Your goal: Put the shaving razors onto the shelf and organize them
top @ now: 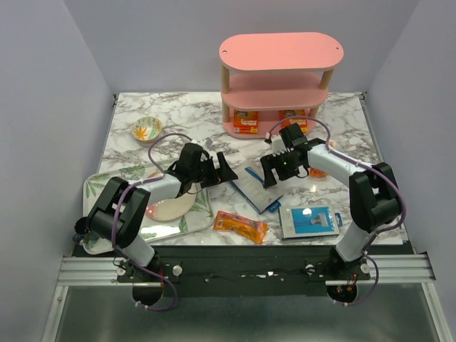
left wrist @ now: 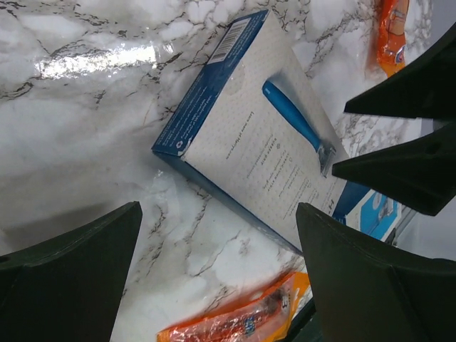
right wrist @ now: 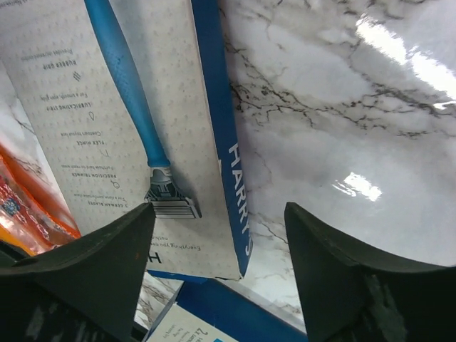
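Right now the blue-and-grey rectangular razor card [top: 256,189] lies flat on the marble table [top: 178,117] between both grippers, its long axis slanting from far-left to near-right. The right gripper [right wrist: 219,210] looks nearer, with its fingers spread wide astride the card's long blue edge. The left gripper [top: 224,171], equally spread and holding nothing, sits just beside the card's far-left end. The pink three-tier shelf [top: 281,51] carries two bright orange packets [top: 246,122] on its lowest board. The floral tray [top: 132,173] holds a pink round plate [top: 171,208].
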Controlling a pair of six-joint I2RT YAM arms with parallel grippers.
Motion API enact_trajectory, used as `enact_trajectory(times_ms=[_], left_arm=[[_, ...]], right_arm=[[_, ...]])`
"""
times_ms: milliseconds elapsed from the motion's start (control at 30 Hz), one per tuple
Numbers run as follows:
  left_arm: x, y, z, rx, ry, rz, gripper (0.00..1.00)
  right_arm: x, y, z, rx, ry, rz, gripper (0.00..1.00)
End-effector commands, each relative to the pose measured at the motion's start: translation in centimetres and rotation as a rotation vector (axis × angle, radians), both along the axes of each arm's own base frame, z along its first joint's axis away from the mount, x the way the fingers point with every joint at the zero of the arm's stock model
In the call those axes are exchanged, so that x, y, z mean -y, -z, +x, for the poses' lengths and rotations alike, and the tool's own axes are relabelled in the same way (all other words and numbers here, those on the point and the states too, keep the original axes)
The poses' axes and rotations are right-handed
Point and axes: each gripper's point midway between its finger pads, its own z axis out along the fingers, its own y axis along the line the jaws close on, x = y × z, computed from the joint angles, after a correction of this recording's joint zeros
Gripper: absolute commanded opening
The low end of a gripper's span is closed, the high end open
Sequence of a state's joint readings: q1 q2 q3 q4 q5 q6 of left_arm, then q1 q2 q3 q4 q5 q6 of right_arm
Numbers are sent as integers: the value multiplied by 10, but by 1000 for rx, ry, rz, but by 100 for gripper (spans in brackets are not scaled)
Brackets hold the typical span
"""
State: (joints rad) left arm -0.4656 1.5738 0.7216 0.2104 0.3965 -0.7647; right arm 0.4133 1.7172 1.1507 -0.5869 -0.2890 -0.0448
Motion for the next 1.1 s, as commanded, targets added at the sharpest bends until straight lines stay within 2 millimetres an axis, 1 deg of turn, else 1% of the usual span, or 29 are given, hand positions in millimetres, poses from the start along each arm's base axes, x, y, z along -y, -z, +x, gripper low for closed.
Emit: enact_trajectory(times_ms=[0, 33, 67, 100, 133, 167, 200, 233, 300, 333, 400, 433, 467, 600, 633, 667, 733, 833, 867, 933, 1067], left_arm=[[18, 4, 5, -38, -1, -85, 98], [21, 5, 6, -45, 5, -84, 99], [22, 13, 6, -67, 6, -75, 99], [25, 15, 5, -76, 11, -73, 99], [26, 16, 6, -84, 11, -68, 99], [26, 21, 4, -95, 13, -60, 99], [26, 22, 5, -95, 11, -57, 99], [25, 24, 4, -99, 4, -48, 99], [23, 24, 4, -94, -5, -43, 99], [21, 26, 1, -95, -9, -41, 98], [20, 27, -1, -97, -12, -46, 99], [19, 29, -4, -104, -13, -45, 99], [19, 30, -5, -109, -15, -48, 99], [26, 34, -8, -122, 12, -52, 99], [29, 34, -10, -126, 22, -52, 98], [31, 38, -12, -138, 28, -47, 98], [33, 42, -18, -156, 36, -38, 99], [27, 45, -22, -160, 12, -22, 98], [26, 42, -22, -148, 5, -23, 99], [22, 42, -23, -134, 2, -6, 98], [20, 47, -28, -151, -10, 2, 99]], right_arm=[[-7, 27, -23, -124, -1, 39, 74], [-8, 29, -25, -137, -7, 43, 66], [-10, 30, -27, -155, -17, 65, 62], [-11, 33, -29, -180, -17, 74, 57], [-11, 34, -30, -190, -16, 87, 50], [-13, 34, -30, -207, -16, 112, 47], [-13, 38, -31, -226, -14, 121, 43], [-13, 37, -29, -231, -13, 134, 36], [-11, 38, -28, -268, 17, 185, 31], [-9, 42, -28, -293, 29, 203, 29], [-5, 39, -25, -332, 54, 285, 27], [-3, 42, -26, -359, 68, 309, 26], [0, 39, -24, -396, 114, 352, 25], [4, 39, -23, -461, 172, 445, 21], [3, 38, -23, -471, 180, 462, 18], [5, 39, -23, -490, 221, 458, 1], [4, 40, -23, -505, 253, 478, 1], [4, 42, -22, -519, 296, 484, 1], [4, 41, -21, -515, 299, 484, 1], [5, 43, -22, -517, 309, 474, 1], [15, 50, -23, -530, 370, 446, 1]])
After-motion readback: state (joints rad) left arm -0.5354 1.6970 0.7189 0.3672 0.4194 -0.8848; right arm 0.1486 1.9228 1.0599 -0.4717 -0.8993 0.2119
